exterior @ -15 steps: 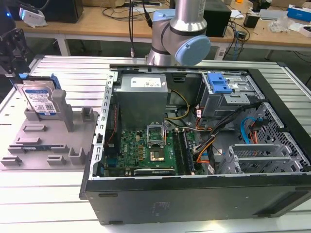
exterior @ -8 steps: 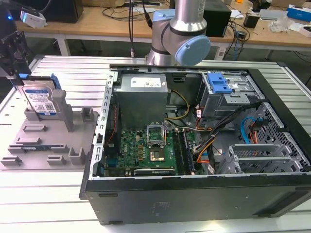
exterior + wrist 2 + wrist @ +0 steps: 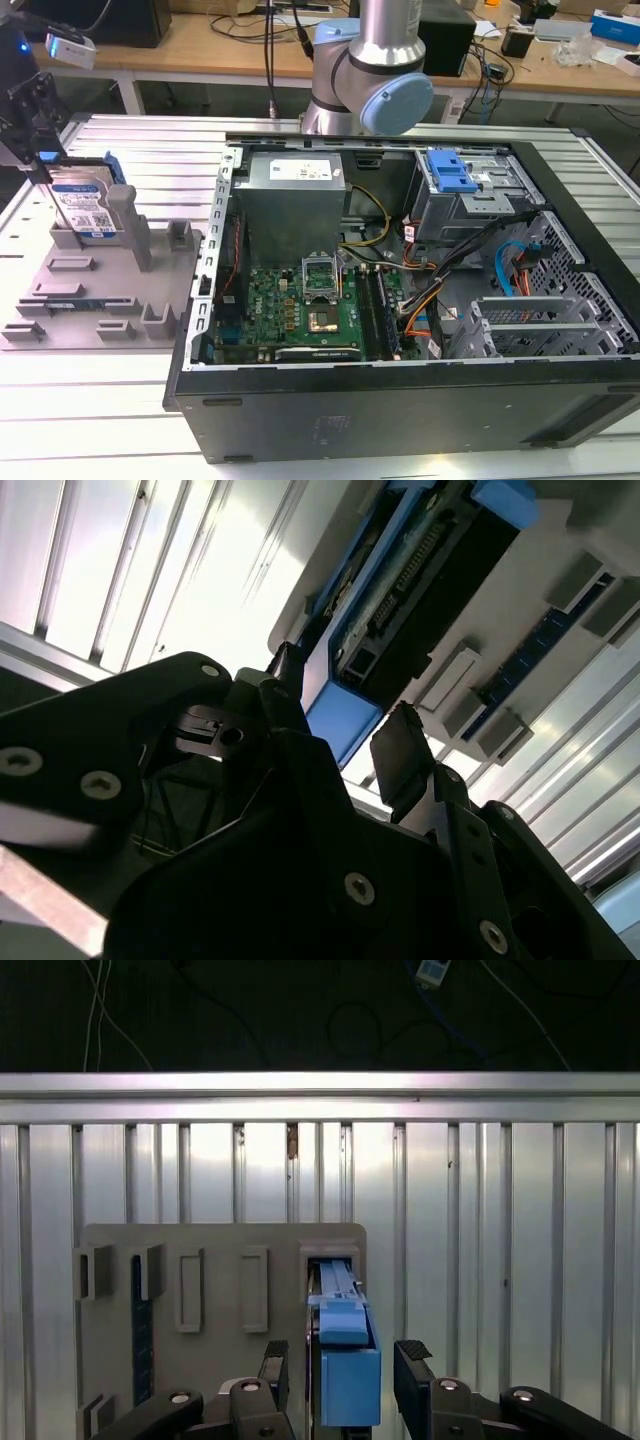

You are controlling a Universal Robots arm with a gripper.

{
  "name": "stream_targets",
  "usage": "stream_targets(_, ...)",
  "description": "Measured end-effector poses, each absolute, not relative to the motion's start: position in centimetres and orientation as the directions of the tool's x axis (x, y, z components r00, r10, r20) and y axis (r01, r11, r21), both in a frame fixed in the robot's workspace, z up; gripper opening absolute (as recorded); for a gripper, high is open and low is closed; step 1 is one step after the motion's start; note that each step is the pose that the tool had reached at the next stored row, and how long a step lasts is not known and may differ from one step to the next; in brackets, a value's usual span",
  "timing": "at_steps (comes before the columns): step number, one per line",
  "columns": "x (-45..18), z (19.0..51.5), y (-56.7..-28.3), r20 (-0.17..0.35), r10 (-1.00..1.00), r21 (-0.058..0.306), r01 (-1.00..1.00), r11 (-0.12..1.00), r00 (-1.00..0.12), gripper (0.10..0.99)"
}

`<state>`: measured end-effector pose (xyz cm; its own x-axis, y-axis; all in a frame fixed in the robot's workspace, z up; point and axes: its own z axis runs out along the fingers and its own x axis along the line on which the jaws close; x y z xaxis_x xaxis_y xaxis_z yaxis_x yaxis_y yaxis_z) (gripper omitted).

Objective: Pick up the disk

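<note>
**Q:** What sits closest to the lens?

**A:** The black metal two-fingered gripper (image 3: 343, 1362). Its bolted body fills the foreground in both wrist views (image 3: 343, 715).

**Q:** How do its jaws stand?

**A:** Apart. The two black fingers (image 3: 412, 1360) straddle the flat silver hard disk (image 3: 348, 1380), which has a white-and-blue label and a blue plastic edge frame. One finger is on each broad side. In the first wrist view a thin gap shows on both sides, so nothing is clamped. In the second wrist view one dark pad (image 3: 400, 750) stands clear of the blue frame. I cannot tell whether the other finger touches it.

**Q:** Where is the disk?

**A:** It (image 3: 82, 205) stands on edge in a slot of the grey slotted plastic holder tray (image 3: 90, 300), at the tray's far end, on the exterior view's left. The gripper (image 3: 42, 160) hangs directly over it, fingertips down around its top edge.

**Q:** What surrounds them?

**A:** The holder tray lies on a ribbed silver metal table (image 3: 90, 400). Just beside it, toward the exterior view's right, an open black computer case (image 3: 400, 400) lies on its side with a green circuit board (image 3: 300, 300) inside. Behind the case rises the silver robot arm (image 3: 385, 40), which has a pale blue joint cap.
</note>
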<state>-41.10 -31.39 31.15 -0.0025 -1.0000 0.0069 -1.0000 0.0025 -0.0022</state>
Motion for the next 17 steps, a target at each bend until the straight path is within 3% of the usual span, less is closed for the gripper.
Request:
stream_targets(2, -41.11, 31.05, -31.39, 0.007, -1.000, -0.002, -1.000, 0.002, -0.002, 0.529)
stream_targets(3, -41.11, 30.97, -31.39, 0.007, -1.000, -0.002, -1.000, 0.002, -0.002, 0.455)
stream_targets(17, -41.12, 30.36, -31.39, 0.007, -1.000, -0.002, -1.000, 0.002, -0.002, 0.455)
